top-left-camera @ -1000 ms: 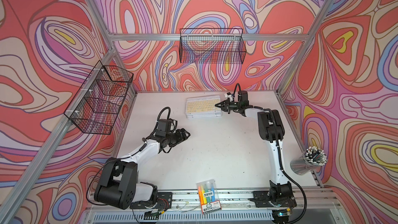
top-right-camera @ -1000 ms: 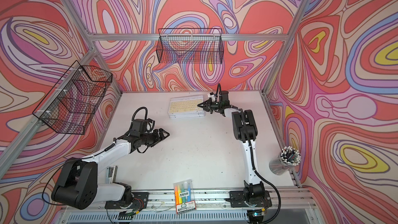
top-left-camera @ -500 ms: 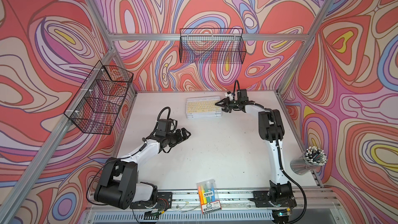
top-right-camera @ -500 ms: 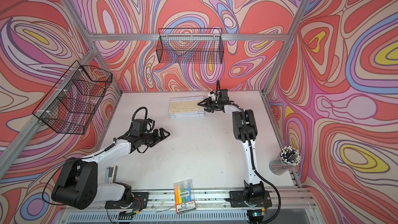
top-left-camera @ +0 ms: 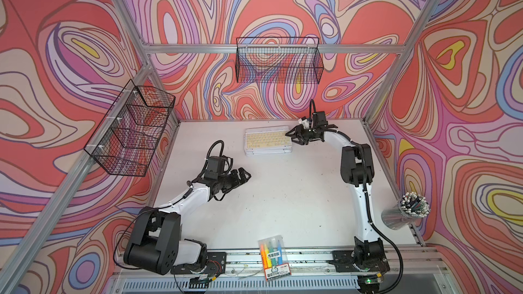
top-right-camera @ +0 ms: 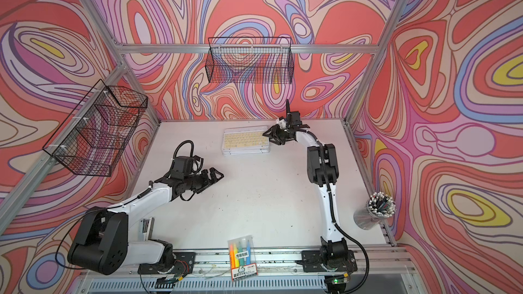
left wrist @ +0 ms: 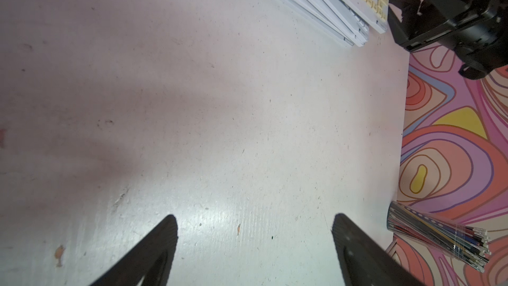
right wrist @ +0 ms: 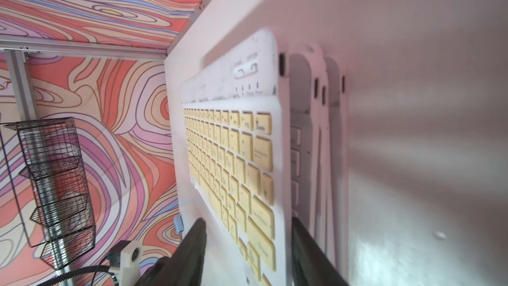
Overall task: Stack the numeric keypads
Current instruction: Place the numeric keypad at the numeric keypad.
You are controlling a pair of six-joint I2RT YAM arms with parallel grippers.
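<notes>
Keypads sit in one stack (top-left-camera: 267, 142) at the far side of the table (top-left-camera: 283, 193), yellow keypad (right wrist: 233, 160) on top, lower ones slightly fanned. Right claw (top-left-camera: 291, 138) is part open and straddles the yellow keypad's end, clamping nothing. Left claw (top-left-camera: 245, 173) is wide open, empty, well apart. Risk: on a skewed pull-out a finger snags the frame, dragging the top keypad off or fanning the stack further.

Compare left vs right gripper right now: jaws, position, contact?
Jaws: the left gripper has them wide, nothing between; the right gripper has them narrower, straddling the end of the yellow keypad. Position: the left gripper is out over the table, apart from the stack; the right gripper is at the stack's end. Shared: black jaws, both open.
</notes>
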